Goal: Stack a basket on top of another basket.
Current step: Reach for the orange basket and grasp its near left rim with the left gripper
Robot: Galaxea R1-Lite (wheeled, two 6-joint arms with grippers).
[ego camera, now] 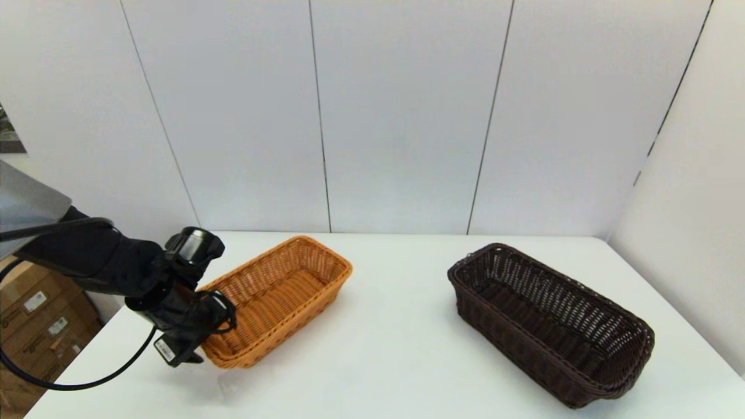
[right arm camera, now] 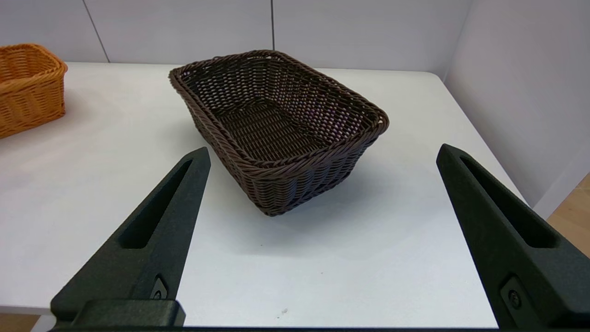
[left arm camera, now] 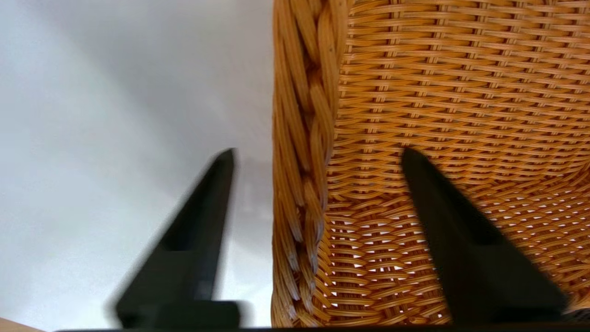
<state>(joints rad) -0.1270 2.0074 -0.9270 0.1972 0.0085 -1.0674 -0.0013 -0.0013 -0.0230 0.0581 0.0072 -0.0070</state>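
From the head camera we see 2 baskets on the white table (ego camera: 396, 326). The orange-tan basket (ego camera: 279, 297) sits toward the left, set at an angle, and we see nothing inside it. The dark brown basket (ego camera: 547, 320) sits well apart from it on the right, also angled, and it too holds nothing that we can see. The left gripper (ego camera: 201, 334) is at the near end of the orange-tan basket, at its braided rim; from here its fingertips are hidden by the wrist, so this view alone does not tell us how they stand. The right arm does not show in this view.

From the left wrist we see the left gripper (left arm camera: 318, 159) spread apart and straddling the end wall of the orange-tan basket (left arm camera: 461, 92): 1 finger is outside over the table (left arm camera: 115, 115), the other inside the basket, with the braided rim between them. Neither finger touches the wicker, as far as we can tell.

From the right wrist we see the right gripper (right arm camera: 322, 154) spread wide, with nothing between its fingers, hanging at the near edge of the table (right arm camera: 92, 184). The dark brown basket (right arm camera: 276, 124) stands beyond it, apart from the fingers. A corner of the orange-tan basket (right arm camera: 27, 87) shows farther off.
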